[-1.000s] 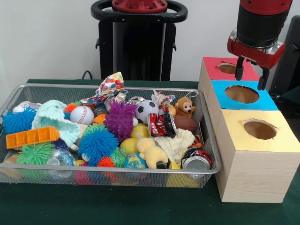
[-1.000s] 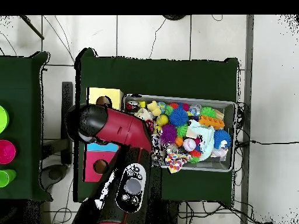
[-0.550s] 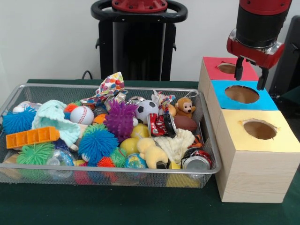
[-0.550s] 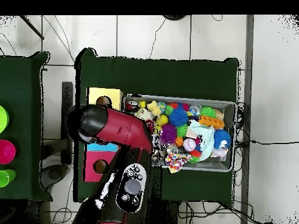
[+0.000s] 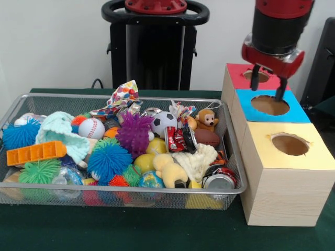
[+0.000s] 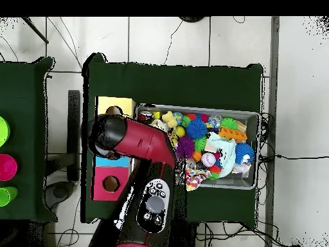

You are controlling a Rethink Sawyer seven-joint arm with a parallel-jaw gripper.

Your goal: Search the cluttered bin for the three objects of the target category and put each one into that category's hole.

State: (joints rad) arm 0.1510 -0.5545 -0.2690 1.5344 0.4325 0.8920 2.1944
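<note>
Hung empty, jaws spread apart, gripper (image 5: 267,82) above the red hole (image 5: 256,76) and blue hole (image 5: 269,105) of the wooden box (image 5: 282,178). Left of the jaws in the front view, wire bin (image 5: 230,157) crammed with toys: baseball (image 5: 91,128), soccer ball (image 5: 163,123), monkey (image 5: 207,119), crushed can (image 5: 219,180). From overhead, jaws hidden under the red arm (image 6: 132,140); only there seen whole, green desk (image 6: 193,83).
</note>
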